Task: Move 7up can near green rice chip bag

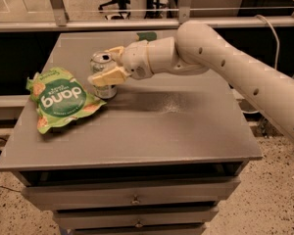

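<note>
Camera view: the gripper [101, 65] stood over the left rear of the cabinet top [176, 131]. Its fingers [107, 77] were releasing the upright 7up can [106, 89]. The can's base sat on the surface, just beside the green rice chip bag [59, 98].

Risk: withdrawing sideways before full release would likely tip the can. Further leftward travel could push it onto the crinkled pouch.
</note>
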Controlling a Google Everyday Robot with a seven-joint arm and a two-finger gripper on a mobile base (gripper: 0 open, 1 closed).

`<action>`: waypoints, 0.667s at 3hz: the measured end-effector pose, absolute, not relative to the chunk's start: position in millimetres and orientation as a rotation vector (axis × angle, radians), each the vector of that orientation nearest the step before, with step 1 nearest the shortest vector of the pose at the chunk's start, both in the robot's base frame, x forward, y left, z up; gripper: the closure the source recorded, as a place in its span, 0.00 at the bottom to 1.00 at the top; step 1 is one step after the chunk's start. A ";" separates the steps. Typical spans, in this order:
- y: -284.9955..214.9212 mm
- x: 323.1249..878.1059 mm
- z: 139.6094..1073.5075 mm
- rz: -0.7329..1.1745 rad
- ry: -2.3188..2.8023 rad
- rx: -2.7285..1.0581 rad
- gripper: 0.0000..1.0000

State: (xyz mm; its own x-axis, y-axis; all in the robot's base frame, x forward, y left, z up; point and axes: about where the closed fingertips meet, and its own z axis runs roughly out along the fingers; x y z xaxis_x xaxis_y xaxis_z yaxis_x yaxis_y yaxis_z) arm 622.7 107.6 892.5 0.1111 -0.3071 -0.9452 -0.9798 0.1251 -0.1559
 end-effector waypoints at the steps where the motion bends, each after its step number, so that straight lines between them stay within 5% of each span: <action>1: 107.6 622.7 892.5 0.840 1.387 -1.372 0.01; 2: 89.6 624.1 896.7 0.806 1.388 -1.380 0.00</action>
